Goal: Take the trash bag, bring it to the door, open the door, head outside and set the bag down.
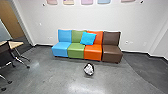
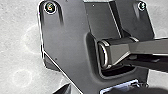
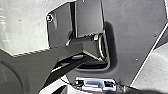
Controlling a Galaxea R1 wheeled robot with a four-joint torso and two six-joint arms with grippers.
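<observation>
Crumpled trash bag rests on glossy floor; I can't tell either tool's state.

no text, label, brand, number or sign can be read; a small mark sits in the round fitting at a corner of the robot's dark plate, but what it says cannot be told.
</observation>
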